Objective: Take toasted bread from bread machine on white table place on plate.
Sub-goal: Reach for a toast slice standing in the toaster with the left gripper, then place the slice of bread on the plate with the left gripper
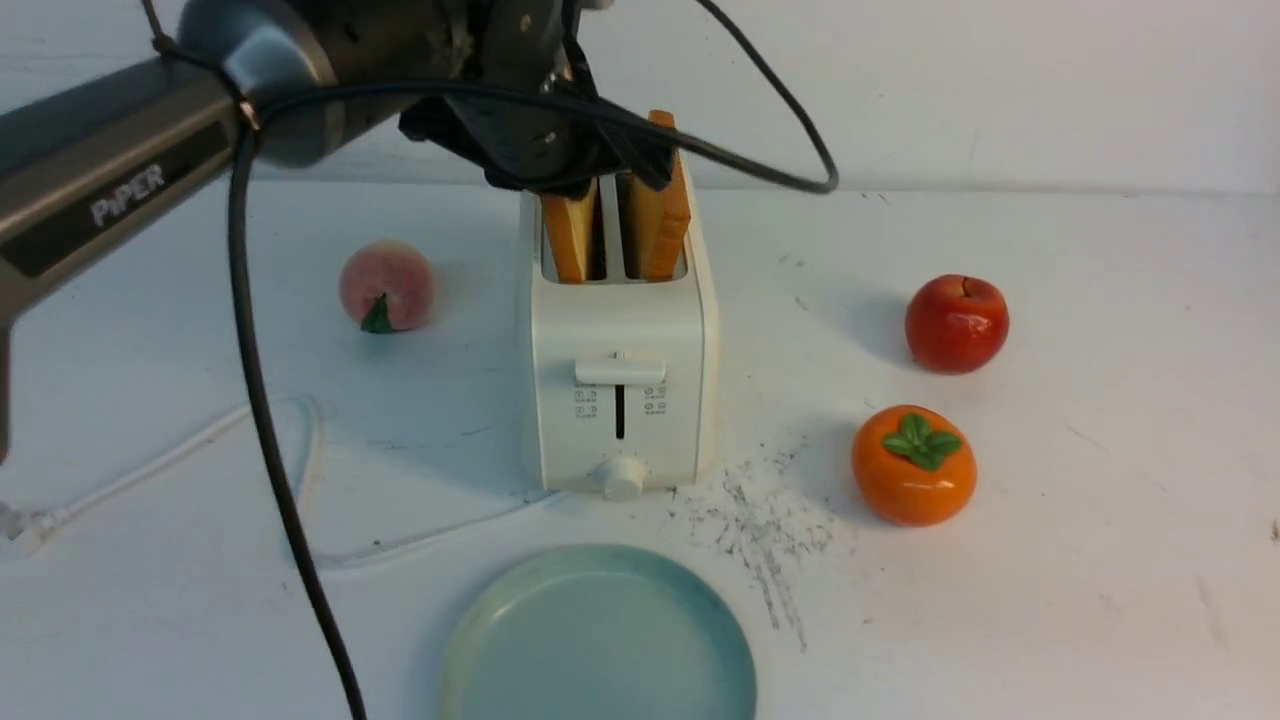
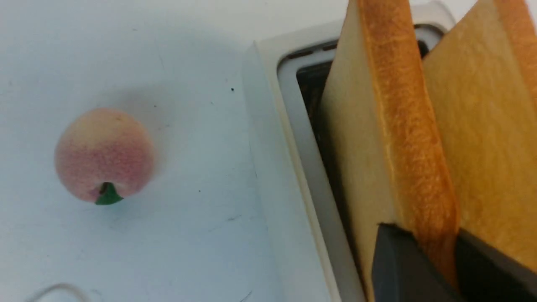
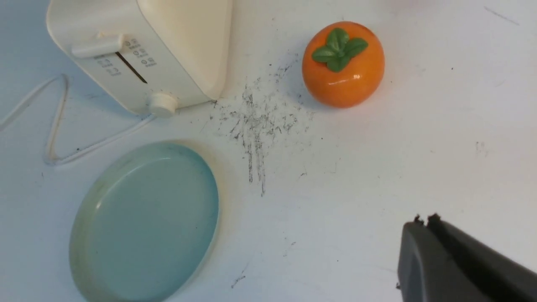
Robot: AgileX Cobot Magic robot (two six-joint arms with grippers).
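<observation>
Front view, counter: the white counter (image 1: 1100, 600) carries everything; a patch of grey-black scratch marks (image 1: 765, 530) lies just right of the toaster's foot.
Front view, toaster: the cream-white two-slot toaster (image 1: 620, 400) stands upright mid-counter, its lever and round knob facing the camera.
Front view, toast: both slices stand in the slots. The left slice of toast (image 1: 568, 235), pale tan with an orange-brown crust, has its top hidden behind the gripper. The right slice of toast (image 1: 665, 200) leans rightward and rises higher.
Front view, left gripper: the black left gripper (image 1: 585, 175), on a grey arm (image 1: 110, 190), hangs over the slots, down at the left slice's top.
Front view, plate: the round pale blue-green plate (image 1: 600, 640) lies flat in front of the toaster, apart from it.
Front view, fruit: a fuzzy pink peach (image 1: 386, 285) sits left of the toaster. A glossy red apple (image 1: 956, 322) and an orange persimmon (image 1: 912, 465) with a green leaf cap sit well to the right.
Left wrist view, grip: two dark fingers (image 2: 398, 272) press either side of the left slice's crust edge, one in the gap between the slices, so the gripper is clamped on that slice, which sits in its slot.
Left wrist view, peach: on the counter beside the toaster, apart from it.
Right wrist view, right gripper: the right gripper (image 3: 424, 220) has its dark fingers pressed together, holding nothing, above the counter and well apart from persimmon and plate.
Right wrist view, layout: the plate lies near the toaster's knob end; the scratch marks run between toaster and persimmon.
</observation>
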